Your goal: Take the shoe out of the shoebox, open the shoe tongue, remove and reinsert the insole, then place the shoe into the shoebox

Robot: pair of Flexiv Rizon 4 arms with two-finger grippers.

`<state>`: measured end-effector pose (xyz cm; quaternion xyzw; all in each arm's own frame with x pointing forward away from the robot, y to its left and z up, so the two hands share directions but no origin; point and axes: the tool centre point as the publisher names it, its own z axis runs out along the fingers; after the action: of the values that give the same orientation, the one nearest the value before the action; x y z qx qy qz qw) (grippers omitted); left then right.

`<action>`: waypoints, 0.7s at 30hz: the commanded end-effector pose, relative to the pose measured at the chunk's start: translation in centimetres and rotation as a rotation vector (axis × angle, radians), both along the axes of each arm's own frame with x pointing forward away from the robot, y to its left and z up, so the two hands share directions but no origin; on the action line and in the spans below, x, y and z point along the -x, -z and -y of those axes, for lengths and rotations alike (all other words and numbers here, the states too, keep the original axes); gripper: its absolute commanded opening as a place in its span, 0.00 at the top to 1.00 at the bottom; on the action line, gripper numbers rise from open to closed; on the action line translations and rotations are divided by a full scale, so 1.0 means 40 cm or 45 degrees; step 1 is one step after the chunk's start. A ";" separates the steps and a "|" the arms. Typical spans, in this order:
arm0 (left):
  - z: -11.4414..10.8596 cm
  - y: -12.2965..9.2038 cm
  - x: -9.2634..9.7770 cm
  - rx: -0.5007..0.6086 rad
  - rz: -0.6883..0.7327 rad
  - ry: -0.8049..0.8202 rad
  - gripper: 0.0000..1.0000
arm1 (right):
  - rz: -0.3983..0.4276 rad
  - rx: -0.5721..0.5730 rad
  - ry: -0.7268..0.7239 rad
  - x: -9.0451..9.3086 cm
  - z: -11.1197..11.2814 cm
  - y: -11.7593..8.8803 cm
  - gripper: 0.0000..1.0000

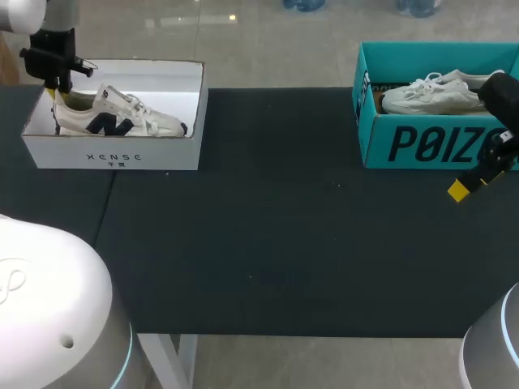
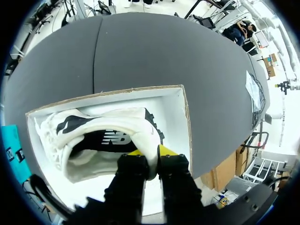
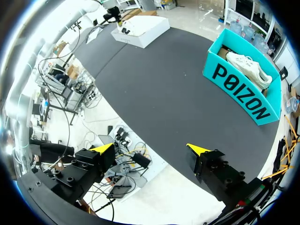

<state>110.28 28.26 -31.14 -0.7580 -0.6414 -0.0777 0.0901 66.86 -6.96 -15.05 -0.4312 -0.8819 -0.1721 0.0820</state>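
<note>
Head view: the white shoebox [image 1: 113,151] sits at the upper left of the frame on the dark bench [image 1: 268,243], with the navy-and-white shoe [image 1: 122,113] lying inside it, toe towards the middle of the bench. My left gripper [image 1: 57,91] is down in the box at the shoe's heel end. At the upper right stands the teal shoebox [image 1: 422,142] with a white shoe [image 1: 434,93] in it, and my right arm comes in at the right edge, just in front of that box.

Left wrist view: the left gripper's fingers are drawn close together, and the rim of the shoe's heel lies between the yellow tips. It looks pinched from both sides, though the dark finger bodies hide part of the contact. The shoe's heel is held up off the floor of the box, just inside the wall at its heel end.

Right wrist view: my right gripper [image 3: 149,148] is spread wide with nothing between its tips, hanging at the bench's near edge. The teal shoebox lies ahead of it and the white shoebox far beyond.
</note>
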 end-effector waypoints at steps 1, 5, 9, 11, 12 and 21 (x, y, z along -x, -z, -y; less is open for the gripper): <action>-0.013 0.036 0.000 0.011 0.014 0.010 1.00 | -0.004 0.002 0.000 -0.002 -0.001 0.001 0.00; -0.019 0.058 0.002 0.034 0.027 0.012 1.00 | -0.004 0.002 0.000 -0.002 -0.001 0.001 0.00; -0.021 0.086 0.003 0.031 0.022 0.000 1.00 | -0.004 0.002 0.000 -0.002 -0.001 0.001 0.00; -0.022 0.097 0.004 0.031 0.017 -0.007 1.00 | -0.004 0.002 0.000 -0.002 -0.001 0.001 0.00; -0.024 0.101 0.005 0.035 0.016 -0.010 1.00 | -0.004 0.002 0.000 -0.002 -0.001 0.001 0.00; -0.028 0.118 0.009 0.025 0.008 -0.026 1.00 | -0.004 0.002 0.000 -0.002 -0.001 0.001 0.00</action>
<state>109.68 29.51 -35.65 -0.7523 -0.6499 -0.0726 0.0798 66.86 -6.97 -15.05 -0.4313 -0.8819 -0.1721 0.0820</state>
